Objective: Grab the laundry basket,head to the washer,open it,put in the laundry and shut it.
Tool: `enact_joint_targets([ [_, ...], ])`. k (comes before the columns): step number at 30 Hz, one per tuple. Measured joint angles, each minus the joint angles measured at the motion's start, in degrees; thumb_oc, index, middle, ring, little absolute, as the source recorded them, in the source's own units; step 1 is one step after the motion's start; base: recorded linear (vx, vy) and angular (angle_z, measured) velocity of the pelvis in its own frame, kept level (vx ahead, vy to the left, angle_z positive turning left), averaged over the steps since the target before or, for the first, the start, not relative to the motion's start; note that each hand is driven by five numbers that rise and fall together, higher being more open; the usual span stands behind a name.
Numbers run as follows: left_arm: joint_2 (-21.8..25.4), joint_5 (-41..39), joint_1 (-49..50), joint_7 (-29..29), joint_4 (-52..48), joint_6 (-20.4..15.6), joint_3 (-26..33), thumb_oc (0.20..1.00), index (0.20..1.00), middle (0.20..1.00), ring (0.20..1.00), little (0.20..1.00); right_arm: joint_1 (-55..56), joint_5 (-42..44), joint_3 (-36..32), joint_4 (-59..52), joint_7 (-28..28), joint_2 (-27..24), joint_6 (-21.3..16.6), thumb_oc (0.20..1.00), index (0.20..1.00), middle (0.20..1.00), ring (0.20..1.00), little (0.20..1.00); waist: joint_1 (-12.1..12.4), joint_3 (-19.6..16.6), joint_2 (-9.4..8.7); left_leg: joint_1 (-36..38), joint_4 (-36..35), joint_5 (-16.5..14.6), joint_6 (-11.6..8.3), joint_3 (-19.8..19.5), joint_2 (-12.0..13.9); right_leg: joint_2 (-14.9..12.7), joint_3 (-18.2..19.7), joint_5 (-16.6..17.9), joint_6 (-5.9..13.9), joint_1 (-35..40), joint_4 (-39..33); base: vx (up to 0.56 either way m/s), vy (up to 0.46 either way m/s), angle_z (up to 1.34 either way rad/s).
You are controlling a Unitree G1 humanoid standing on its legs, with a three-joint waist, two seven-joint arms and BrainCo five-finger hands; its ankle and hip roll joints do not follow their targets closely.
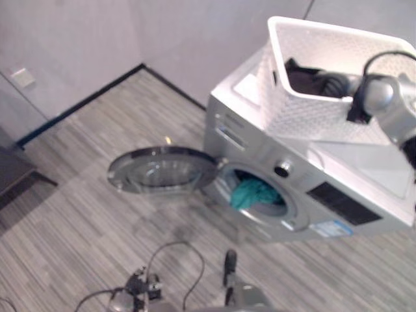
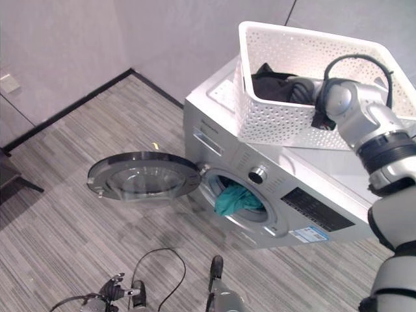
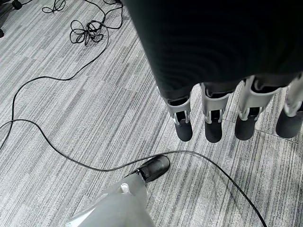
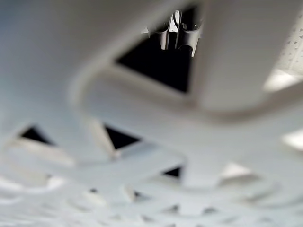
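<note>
While the left hand [image 3: 227,118] hung over the grey striped floor [image 3: 71,118] with its fingers straight and holding nothing, the washer [image 2: 273,195] stood beyond it with its round door [image 2: 143,175] swung wide open. A teal garment [image 2: 235,198] spilled from the drum opening. A blue-and-white label [image 2: 309,234] on the front panel was too small to read. On top of the machine sat the white perforated laundry basket [image 2: 286,123], dark clothes [image 2: 273,81] inside. The right hand [image 2: 300,88] reached into the basket; whether its fingers were curled cannot be told.
</note>
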Motion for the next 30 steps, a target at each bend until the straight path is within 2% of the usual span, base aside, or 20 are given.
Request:
enact_joint_targets([
  [13, 0.0, 0.09, -0.34, 0.17, 0.68, 0.29, 0.01, 1.0, 1.0, 1.0, 1.0, 1.0, 1.17, 1.29, -1.89, 1.49, -2.5, 0.34, -0.37, 0.2, 0.2, 0.2, 0.2, 0.2, -0.09, -0.64, -0.13, 0.81, 0.0, 0.11, -0.03, -0.05, -0.06, 0.0, 0.07, 0.43, -0.55, 0.89, 0.01, 0.0, 0.0, 0.0],
  [21, -0.01, 1.26, -0.94, 0.05, 2.32, 0.6, 0.19, 1.0, 1.0, 1.0, 1.0, 1.0, 3.77, 6.46, -2.67, 4.31, -4.97, 0.21, -0.62, 0.2, 0.2, 0.2, 0.2, 0.2, -0.04, -0.67, -0.14, 4.26, -0.02, -0.15, 0.15, -0.14, -0.3, -0.22, -0.14, 0.18, -0.23, 4.57, 0.01, 0.02, 0.01, 0.01],
  [27, -0.07, 2.07, -0.96, -0.13, 3.26, 1.06, 1.92, 1.0, 1.0, 1.0, 1.0, 1.0, 3.82, 9.98, -3.13, 6.75, -6.33, -1.62, -0.92, 0.2, 0.2, 0.2, 0.2, 0.2, -0.27, -0.67, -0.17, 6.8, -0.16, -0.55, 0.29, -0.06, -0.27, -0.25, 0.0, -0.66, 0.43, 7.04, -0.02, 0.02, 0.008, -0.01],
  [30, 0.02, 2.5, -0.82, -0.12, 4.44, 1.25, 2.28, 1.0, 1.0, 1.0, 1.0, 1.0, 2.44, 11.95, -3.62, 8.91, -7.75, -5.35, -1.55, 0.2, 0.2, 0.2, 0.2, 0.2, -0.44, -0.72, -0.25, 7.17, -0.1, -0.58, 0.33, -0.03, -0.34, -0.3, 0.09, -0.66, 0.4, 7.33, -0.01, 0.03, 0.011, -0.02],
])
